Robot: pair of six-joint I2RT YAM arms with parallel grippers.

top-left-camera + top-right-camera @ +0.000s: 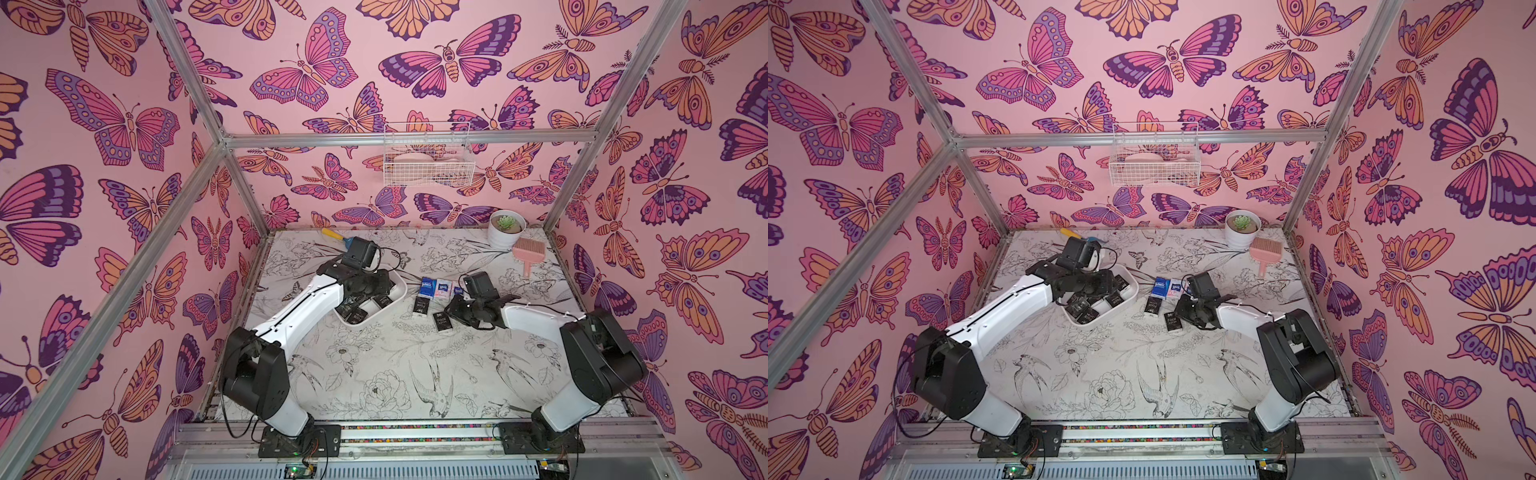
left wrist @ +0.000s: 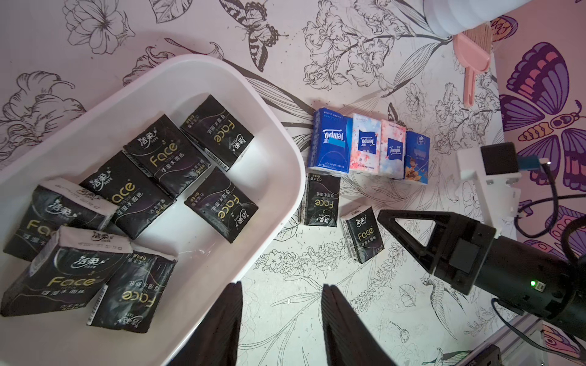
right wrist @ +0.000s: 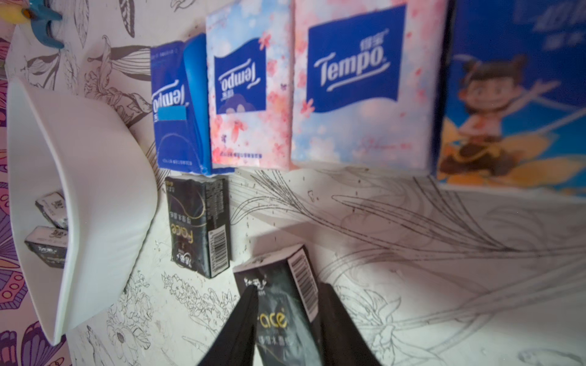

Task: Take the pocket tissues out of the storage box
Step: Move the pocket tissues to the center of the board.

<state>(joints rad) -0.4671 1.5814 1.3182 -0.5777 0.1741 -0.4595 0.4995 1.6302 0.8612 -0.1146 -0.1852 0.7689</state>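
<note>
right pincer (image 3: 290, 286) straddles black packet (image 3: 276, 304) on tabletop (image 3: 412, 253), likely parking it by the unloaded row (image 3: 348, 79), grip unclear; left pincer (image 2: 282, 285) part-open, empty, at storage box (image 2: 282, 196) rim.

I find the front table (image 1: 395, 374) bare; packets (image 2: 364, 145) just beside the box (image 2: 279, 177) crowd the middle.
</note>
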